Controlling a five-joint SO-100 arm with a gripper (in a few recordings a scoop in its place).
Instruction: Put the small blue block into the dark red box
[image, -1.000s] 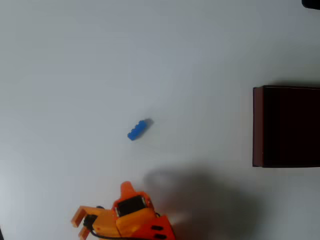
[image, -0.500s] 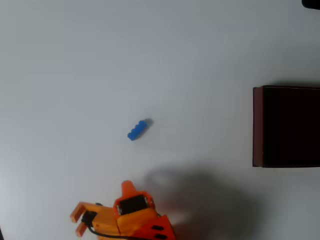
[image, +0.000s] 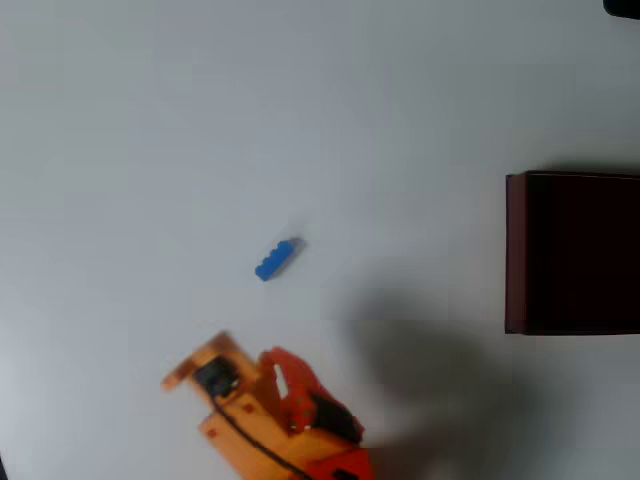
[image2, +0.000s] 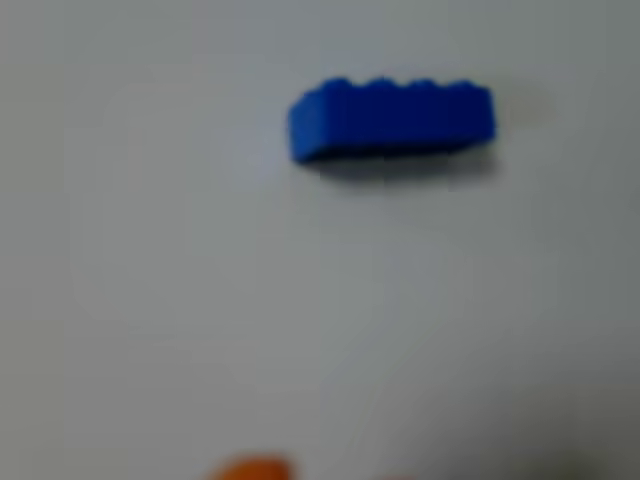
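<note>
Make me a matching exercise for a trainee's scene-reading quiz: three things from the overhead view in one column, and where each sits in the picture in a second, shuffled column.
Things:
1. small blue block
2. dark red box
3. gripper

Places in the overhead view:
A. at the right edge, cut off by the frame
B. bottom left of centre, below the block
C. near the middle, alone on the white table

Pairs: 1-C, 2-A, 3-B
</note>
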